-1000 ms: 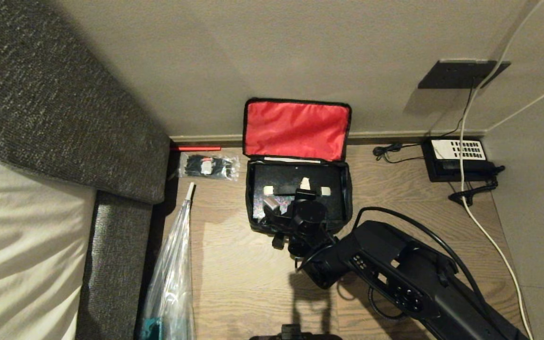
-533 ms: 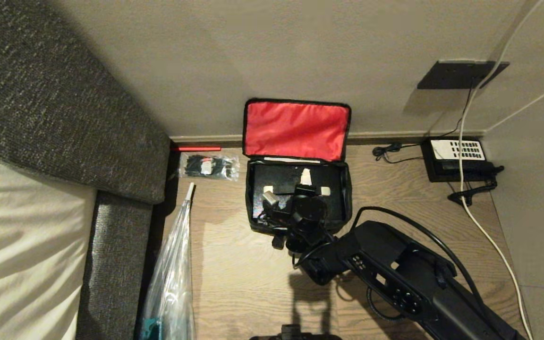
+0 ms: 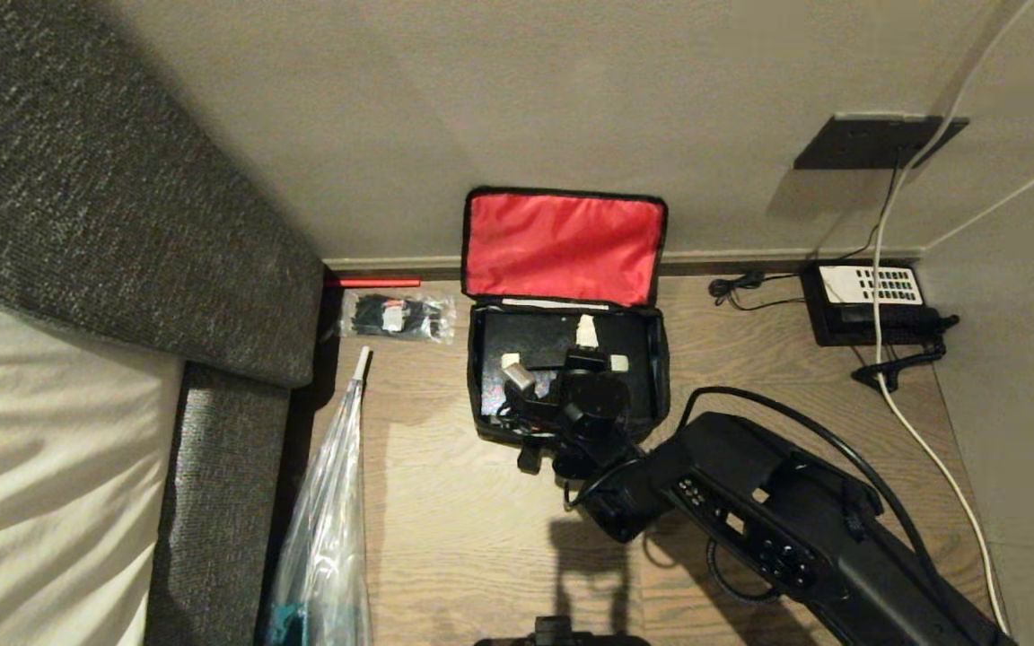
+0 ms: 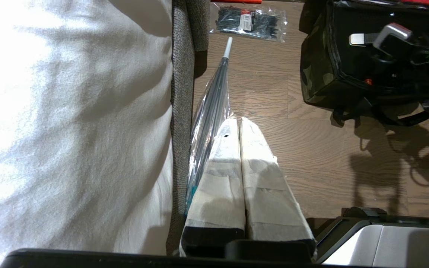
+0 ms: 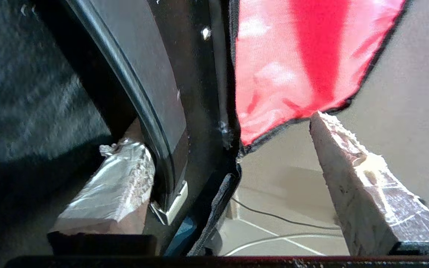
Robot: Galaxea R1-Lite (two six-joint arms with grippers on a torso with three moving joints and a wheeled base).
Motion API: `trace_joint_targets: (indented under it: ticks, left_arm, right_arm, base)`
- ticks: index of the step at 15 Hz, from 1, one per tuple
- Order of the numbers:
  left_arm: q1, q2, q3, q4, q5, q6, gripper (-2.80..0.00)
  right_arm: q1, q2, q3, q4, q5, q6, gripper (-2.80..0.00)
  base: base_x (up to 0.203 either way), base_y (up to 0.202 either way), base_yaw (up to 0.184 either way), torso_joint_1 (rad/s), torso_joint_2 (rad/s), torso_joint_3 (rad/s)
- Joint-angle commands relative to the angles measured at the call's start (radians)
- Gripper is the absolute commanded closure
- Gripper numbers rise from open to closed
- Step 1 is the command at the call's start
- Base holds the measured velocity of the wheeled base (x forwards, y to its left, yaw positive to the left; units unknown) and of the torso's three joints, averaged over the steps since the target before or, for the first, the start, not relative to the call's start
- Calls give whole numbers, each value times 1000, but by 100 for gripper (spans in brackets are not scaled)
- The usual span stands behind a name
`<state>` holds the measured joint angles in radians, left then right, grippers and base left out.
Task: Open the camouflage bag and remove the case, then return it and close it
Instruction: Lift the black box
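My right fingers point(image 3: 553, 354) spread wide above case point(image 3: 535, 336), inside open camouflage bag point(image 3: 656, 359). Case handle point(image 5: 136, 93) runs left-right, between my fingers, ungripped. Left fingers point(image 4: 241, 149) pressed together, parked near-left by bed.

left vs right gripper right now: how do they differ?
The left gripper is shut, its taped fingers pressed together; the right gripper is open, fingers spread wide either side of the case's handle. The left gripper hangs parked above the wood floor beside the bed, away from the work; the right gripper reaches into the open camouflage bag, over the case. Both hold nothing.
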<state>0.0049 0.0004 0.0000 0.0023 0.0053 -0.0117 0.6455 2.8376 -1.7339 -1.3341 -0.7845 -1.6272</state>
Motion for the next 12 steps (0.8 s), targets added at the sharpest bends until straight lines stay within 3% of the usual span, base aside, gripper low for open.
trace_joint_targets:
  ticks: [1,5,7,12]
  left_arm:
    - [1,-2,2,0,1,-1,0]
    - [0,-2,2,1,1,-1,0]
    - [1,-2,3,0,1,-1,0]
    - [0,-2,3,1,1,-1,0]
  right_arm:
    - [19,-90,108,-3,-12,14,-280]
    - [57,-235,240,-6,-14,39,-280]
    - [96,-307,350,-4,-19,88,-280]
    - [167,-461,520,-15,-124,123,-280]
  base:
    - [0,0,0,0,0,0]
    - [0,0,0,0,0,0]
    - [0,0,0,0,0,0]
    - [0,0,0,0,0,0]
